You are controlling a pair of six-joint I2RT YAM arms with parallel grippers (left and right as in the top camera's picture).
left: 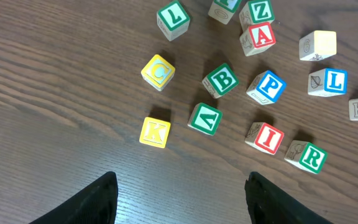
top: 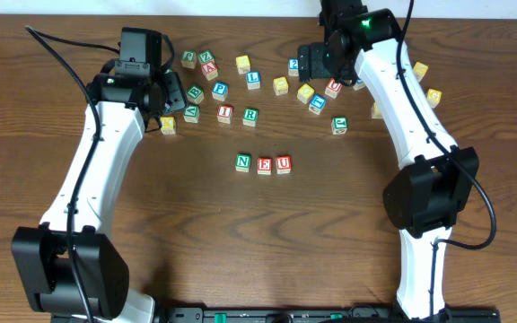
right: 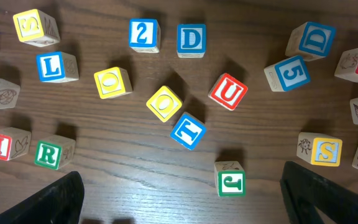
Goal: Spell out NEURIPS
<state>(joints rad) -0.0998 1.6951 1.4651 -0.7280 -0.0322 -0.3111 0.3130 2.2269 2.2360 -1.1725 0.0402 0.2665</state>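
Note:
Green N [top: 243, 162], red E [top: 264, 165] and red U [top: 283, 164] stand in a row at the table's middle. Red I [top: 225, 114] [left: 268, 138] and green R [top: 250, 115] [left: 309, 157] sit side by side behind them, with blue P [top: 219, 90] [left: 268, 86] farther back. A yellow S cube [right: 36, 26] [top: 243, 64] lies at the back, and another S cube [right: 326, 151] lies to the right. My left gripper [top: 164, 100] [left: 182, 193] hovers open and empty near a yellow K [left: 155, 132]. My right gripper [top: 315, 65] [right: 182, 193] hangs open and empty above the right cluster.
Loose cubes lie scattered across the back: green B [left: 221, 79], red A [left: 263, 35], blue L [right: 56, 66], blue 2 [right: 143, 34], blue D [right: 191, 39], a second red U [right: 229, 91], blue T [right: 188, 130], green J [right: 230, 179].

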